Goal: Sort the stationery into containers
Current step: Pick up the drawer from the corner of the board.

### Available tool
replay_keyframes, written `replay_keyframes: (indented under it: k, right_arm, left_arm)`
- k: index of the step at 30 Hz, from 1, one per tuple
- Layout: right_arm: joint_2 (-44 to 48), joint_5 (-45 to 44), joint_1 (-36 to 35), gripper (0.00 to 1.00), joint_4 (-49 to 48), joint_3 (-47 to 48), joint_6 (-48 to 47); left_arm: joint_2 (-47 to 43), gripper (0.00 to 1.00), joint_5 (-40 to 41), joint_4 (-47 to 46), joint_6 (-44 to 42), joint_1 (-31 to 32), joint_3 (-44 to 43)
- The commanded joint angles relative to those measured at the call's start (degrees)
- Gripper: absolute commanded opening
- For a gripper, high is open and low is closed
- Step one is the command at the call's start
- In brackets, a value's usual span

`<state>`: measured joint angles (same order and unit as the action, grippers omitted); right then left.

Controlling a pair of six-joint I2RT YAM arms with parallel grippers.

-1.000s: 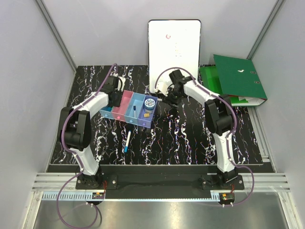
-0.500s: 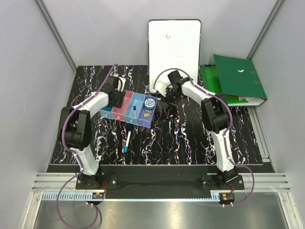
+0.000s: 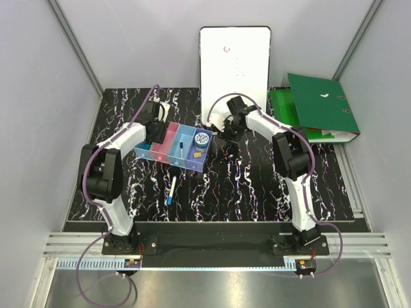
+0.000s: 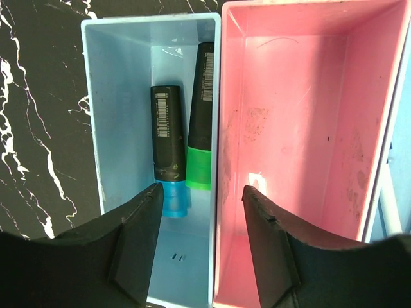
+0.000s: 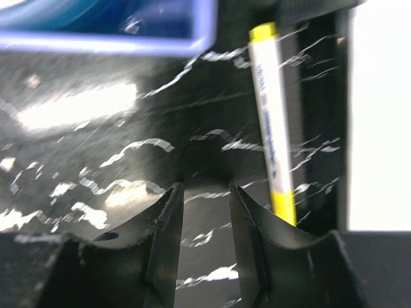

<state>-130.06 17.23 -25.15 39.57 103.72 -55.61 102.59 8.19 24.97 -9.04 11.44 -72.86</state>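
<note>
The containers are four joined bins [image 3: 168,144]. In the left wrist view the light blue bin [image 4: 115,96] holds a green-black marker [image 4: 200,122] and a black marker with a blue cap [image 4: 169,144]; the pink bin [image 4: 308,128] is empty. My left gripper [image 4: 202,191] is open and empty, straddling the wall between these two bins [image 3: 157,133]. The blue tape roll [image 3: 202,138] and tan block [image 3: 198,154] lie in the purple-blue bin. A white pen with yellow ends [image 5: 273,128] lies on the table just right of my open, empty right gripper [image 5: 204,188]. A blue-ended white pen [image 3: 172,190] lies in front of the bins.
The large white board [image 3: 235,70] leans at the back, its edge close to the right of the yellow pen [image 5: 379,115]. The green binder [image 3: 321,106] lies at the back right. The purple-blue bin's rim [image 5: 109,40] is just beyond the right gripper.
My right gripper has shifted slightly left toward the foot of the white board. The left arm and the stationery have not visibly moved.
</note>
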Motion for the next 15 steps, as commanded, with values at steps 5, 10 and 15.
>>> replay_keyframes:
  k: [5, 10, 15]
  right_arm:
    - [8.3, 2.1, -1.1, 0.47, -0.5, -3.3, -6.3]
    - [8.2, 1.3, -1.1, 0.51, -1.8, -2.8, -10.7]
    - [6.5, -0.1, -1.2, 0.55, -4.0, -2.8, -13.3]
  left_arm:
    - [-2.0, 0.56, -0.2, -0.7, -0.4, -0.2, -2.9]
    - [-2.0, 0.56, -0.5, -0.7, -0.3, -0.2, -2.6]
    - [-2.0, 0.55, -0.9, -0.8, 0.1, -0.2, -2.1]
